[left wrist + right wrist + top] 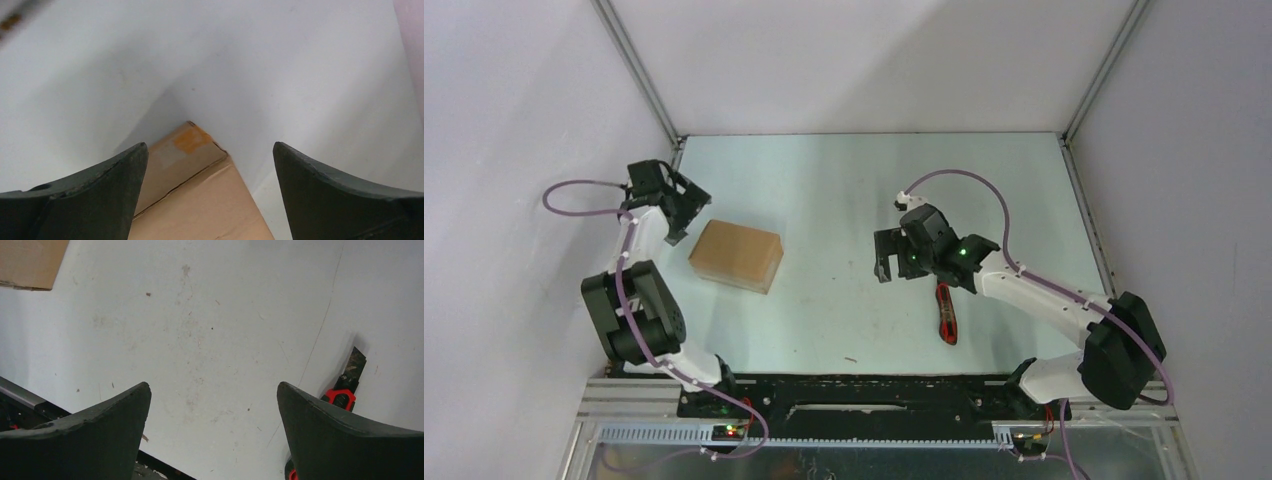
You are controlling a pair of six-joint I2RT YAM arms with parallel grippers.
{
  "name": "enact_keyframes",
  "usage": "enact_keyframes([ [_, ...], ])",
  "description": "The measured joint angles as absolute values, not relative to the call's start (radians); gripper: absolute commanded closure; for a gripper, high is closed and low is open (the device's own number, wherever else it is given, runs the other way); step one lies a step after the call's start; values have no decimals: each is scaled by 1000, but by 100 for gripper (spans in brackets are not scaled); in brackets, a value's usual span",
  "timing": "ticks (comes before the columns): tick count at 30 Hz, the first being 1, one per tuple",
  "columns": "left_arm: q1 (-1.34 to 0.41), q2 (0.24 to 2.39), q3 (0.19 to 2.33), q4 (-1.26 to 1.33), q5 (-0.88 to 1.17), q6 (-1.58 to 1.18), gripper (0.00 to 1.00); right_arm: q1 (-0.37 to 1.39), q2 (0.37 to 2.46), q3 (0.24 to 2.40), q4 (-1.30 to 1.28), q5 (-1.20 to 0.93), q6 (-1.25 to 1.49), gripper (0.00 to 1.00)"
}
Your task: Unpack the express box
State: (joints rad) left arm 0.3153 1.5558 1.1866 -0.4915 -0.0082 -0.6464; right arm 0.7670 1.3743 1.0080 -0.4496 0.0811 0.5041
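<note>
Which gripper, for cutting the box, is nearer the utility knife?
Right. The right gripper hovers beside the utility knife; the left gripper is far off, by the express box.

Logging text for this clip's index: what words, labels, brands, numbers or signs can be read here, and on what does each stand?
No text can be read in any view.
Cardboard box: the brown faces in view are plain; an orange patch near one corner shows no legible print.
Utility knife: red and black, no marking legible.

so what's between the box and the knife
Nothing: in the top view the table between the express box and the utility knife is bare; the right gripper hangs near the knife.
</note>
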Motion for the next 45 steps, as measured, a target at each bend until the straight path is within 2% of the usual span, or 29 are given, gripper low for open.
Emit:
enact_keyframes([
  [8,220,1563,1047,-342,164,-683,2,792,1411,978,-400,64,504,0],
  [12,62,1524,978,-309,194,-734,2,815,1436,977,-356,50,495,0],
  [19,-194,1524,1000,-325,230,-743,2,876,1481,984,-273,88,396,0],
  [23,-191,1473,1039,-435,169,-725,2,881,1547,1042,-252,141,309,0],
  [27,-112,1279,1036,-542,93,-712,2,892,1569,1096,-250,197,260,0],
  [33,-83,1009,874,-536,104,-710,7,921,1575,1127,-256,263,249,16],
  [35,-86,992,808,-537,120,-717,9,913,1596,1141,-265,274,248,27],
  [38,-93,1016,736,-536,138,-732,9,904,1625,1147,-276,278,247,51],
  [39,-99,1021,718,-537,143,-737,9,901,1630,1147,-282,277,248,56],
  [42,-132,1029,693,-524,153,-758,10,884,1637,1147,-292,266,260,62],
  [45,-169,1037,690,-495,159,-777,11,868,1642,1148,-300,247,267,63],
])
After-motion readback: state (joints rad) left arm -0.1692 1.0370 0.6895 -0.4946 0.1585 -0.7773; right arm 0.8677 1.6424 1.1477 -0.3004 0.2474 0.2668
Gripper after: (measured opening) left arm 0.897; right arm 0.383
